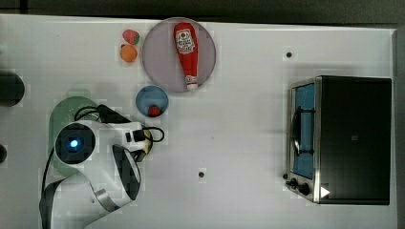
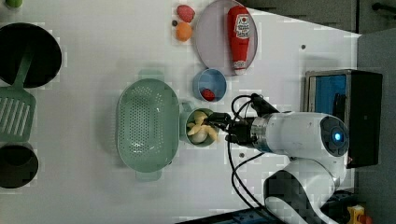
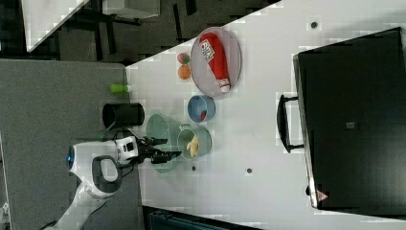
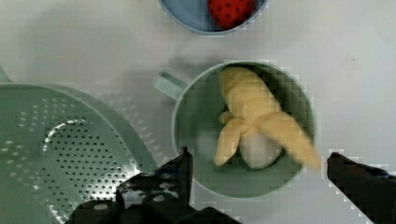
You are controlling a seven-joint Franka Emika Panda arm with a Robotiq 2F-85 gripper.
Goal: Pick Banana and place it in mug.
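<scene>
Yellow peeled banana (image 4: 254,119) in mug (image 4: 187,116)

No legible text; only a blurred white label on the red ketchup bottle (image 1: 186,50)

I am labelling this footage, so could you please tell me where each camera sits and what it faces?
Top view: overhead, facing down on the white table; arm's white body at lower left.
Left view: high, from one side; arm reaches the pale mint-green mug.
Right view: high, from the opposite side; arm small.
Wrist view: on the arm, facing down into the mug; open gripper jaws straddle the peeled yellow banana.
All share the red ketchup bottle, except wrist.
</scene>
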